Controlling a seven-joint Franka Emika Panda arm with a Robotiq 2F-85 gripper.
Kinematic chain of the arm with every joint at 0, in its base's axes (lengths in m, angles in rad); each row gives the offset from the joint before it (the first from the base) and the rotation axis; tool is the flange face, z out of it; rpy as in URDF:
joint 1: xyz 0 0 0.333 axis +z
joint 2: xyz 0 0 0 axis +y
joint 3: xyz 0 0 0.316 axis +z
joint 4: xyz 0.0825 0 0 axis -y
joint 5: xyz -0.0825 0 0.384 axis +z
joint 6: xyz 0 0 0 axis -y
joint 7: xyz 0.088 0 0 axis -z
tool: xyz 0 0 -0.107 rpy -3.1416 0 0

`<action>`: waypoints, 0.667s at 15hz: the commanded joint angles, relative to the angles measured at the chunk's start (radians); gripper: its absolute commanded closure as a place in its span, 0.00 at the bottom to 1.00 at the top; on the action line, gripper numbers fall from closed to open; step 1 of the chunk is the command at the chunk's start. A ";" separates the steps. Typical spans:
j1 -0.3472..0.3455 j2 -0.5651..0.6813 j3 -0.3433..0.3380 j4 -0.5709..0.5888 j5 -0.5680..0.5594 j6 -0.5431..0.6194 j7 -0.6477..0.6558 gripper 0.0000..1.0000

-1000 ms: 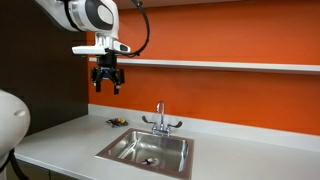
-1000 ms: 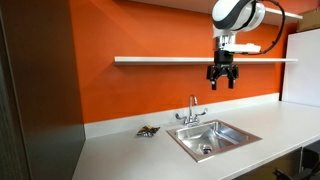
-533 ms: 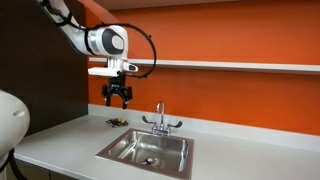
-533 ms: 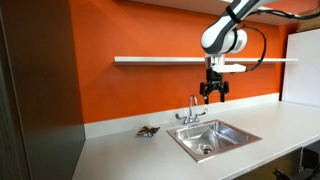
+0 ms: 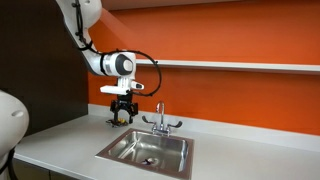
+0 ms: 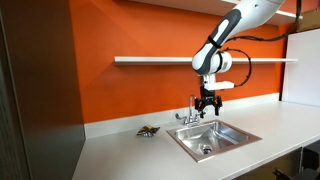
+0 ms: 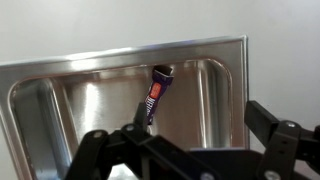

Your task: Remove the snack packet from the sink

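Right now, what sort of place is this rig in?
Likely a kitchenette or break room: rectangular stainless-steel sink with chrome two-handle tap, set in a pale grey countertop, under a long wall shelf.

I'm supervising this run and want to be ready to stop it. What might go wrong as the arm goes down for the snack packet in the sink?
1. The open gripper hangs close to the tap; going down, it may knock the tap or its handles.
2. The snack packet looks small and thin inside the sink; the fingers may scrape steel or push it away instead of gripping it.
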 commanded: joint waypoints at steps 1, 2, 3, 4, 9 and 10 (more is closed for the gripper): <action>-0.017 0.138 0.007 0.093 0.029 0.040 0.004 0.00; -0.020 0.175 0.006 0.111 0.044 0.057 -0.005 0.00; -0.023 0.206 0.005 0.129 0.054 0.068 -0.006 0.00; -0.026 0.236 0.004 0.147 0.062 0.076 -0.004 0.00; -0.047 0.384 0.001 0.232 0.091 0.114 -0.002 0.00; -0.052 0.408 0.000 0.247 0.095 0.119 -0.001 0.00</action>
